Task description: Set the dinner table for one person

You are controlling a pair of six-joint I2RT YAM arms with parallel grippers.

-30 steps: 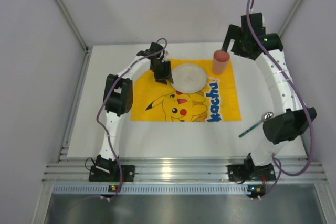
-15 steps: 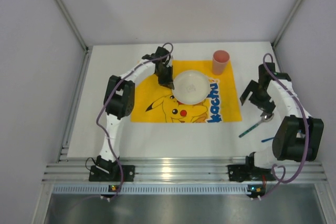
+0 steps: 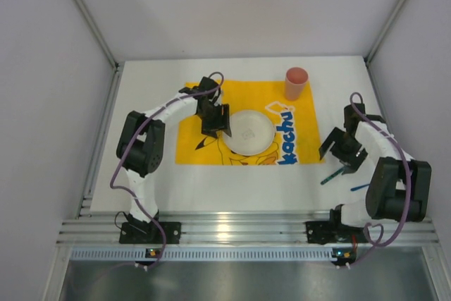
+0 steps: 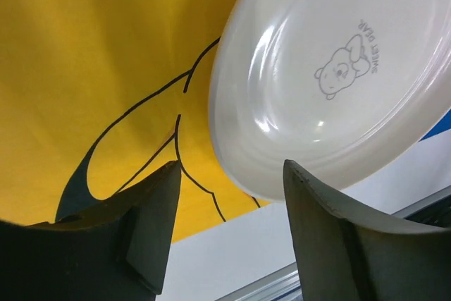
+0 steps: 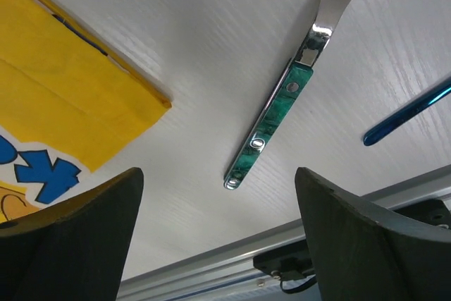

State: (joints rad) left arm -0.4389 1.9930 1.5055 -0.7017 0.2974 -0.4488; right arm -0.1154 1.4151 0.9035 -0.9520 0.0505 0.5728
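Note:
The white dinner table (image 3: 141,174) carries a yellow cartoon cloth (image 3: 204,100). A white plate (image 3: 248,132) lies on the cloth's middle. My left gripper (image 3: 217,123) is at the plate's left rim. In the left wrist view the gripper (image 4: 231,168) is open and the plate (image 4: 338,68) lies just beyond its fingertips. A pink cup (image 3: 296,82) stands at the cloth's far right corner. My right gripper (image 3: 343,151) hovers open over a green-handled spoon (image 3: 331,176). In the right wrist view the spoon's handle (image 5: 271,132) ends between the tips of the open gripper (image 5: 218,174).
A thin blue utensil (image 3: 359,188) lies on the bare table right of the spoon; it also shows in the right wrist view (image 5: 409,111). The cloth's near right corner (image 5: 151,103) lies left of the spoon. The metal rail (image 3: 225,227) runs along the near edge.
The plate has slid nearer along the cloth, with my left gripper beside it. My right arm has swung from the cup down to the spoon at the right.

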